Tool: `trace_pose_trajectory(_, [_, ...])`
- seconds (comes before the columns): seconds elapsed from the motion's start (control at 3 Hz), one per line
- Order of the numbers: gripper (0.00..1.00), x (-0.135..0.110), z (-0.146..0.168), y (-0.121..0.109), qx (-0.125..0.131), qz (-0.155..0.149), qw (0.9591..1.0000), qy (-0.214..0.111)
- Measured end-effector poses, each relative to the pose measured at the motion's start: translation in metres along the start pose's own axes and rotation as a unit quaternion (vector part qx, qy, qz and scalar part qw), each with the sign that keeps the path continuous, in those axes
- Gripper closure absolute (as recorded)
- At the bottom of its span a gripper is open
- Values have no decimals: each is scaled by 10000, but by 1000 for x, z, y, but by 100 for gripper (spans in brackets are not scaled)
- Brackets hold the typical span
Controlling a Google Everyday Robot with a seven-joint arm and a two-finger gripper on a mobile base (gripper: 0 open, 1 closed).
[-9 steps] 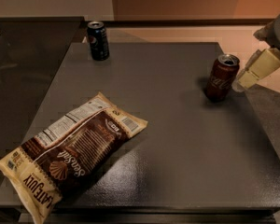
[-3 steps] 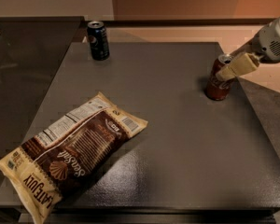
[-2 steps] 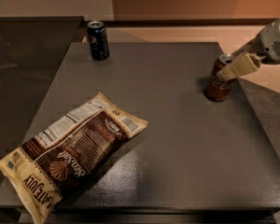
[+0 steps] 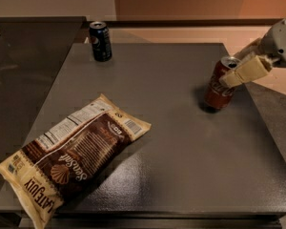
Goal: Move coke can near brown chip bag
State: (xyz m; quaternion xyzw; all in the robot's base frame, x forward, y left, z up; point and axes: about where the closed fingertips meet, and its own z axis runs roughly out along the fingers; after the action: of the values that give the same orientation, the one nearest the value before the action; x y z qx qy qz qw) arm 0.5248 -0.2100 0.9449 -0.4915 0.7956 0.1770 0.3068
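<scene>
The coke can (image 4: 219, 88) is dark red with white script and a silver top. It stands at the right side of the grey table (image 4: 181, 166), leaning a little to the right. My gripper (image 4: 236, 64) comes in from the right edge, its cream fingers (image 4: 244, 71) on either side of the can's upper part, shut on it. The brown chip bag (image 4: 76, 156) lies flat at the front left of the table, far from the can.
A dark blue/black can (image 4: 100, 41) stands upright at the table's back left corner. A dark glossy counter (image 4: 24, 80) adjoins the table on the left. The table's right edge runs just beside the coke can.
Three seconds ago my gripper was just right of the coke can; it has since moved left over the can's top. The can now leans slightly. In the last second the gripper has shut on the can and tipped it.
</scene>
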Motion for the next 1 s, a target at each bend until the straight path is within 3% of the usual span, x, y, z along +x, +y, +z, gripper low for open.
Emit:
trace_pose_trajectory(0.33, [100, -11, 3, 41, -427, -338, 9985, -78])
trace_pose_trajectory(1.0, [100, -32, 26, 117, -1022, -1165, 9879, -65])
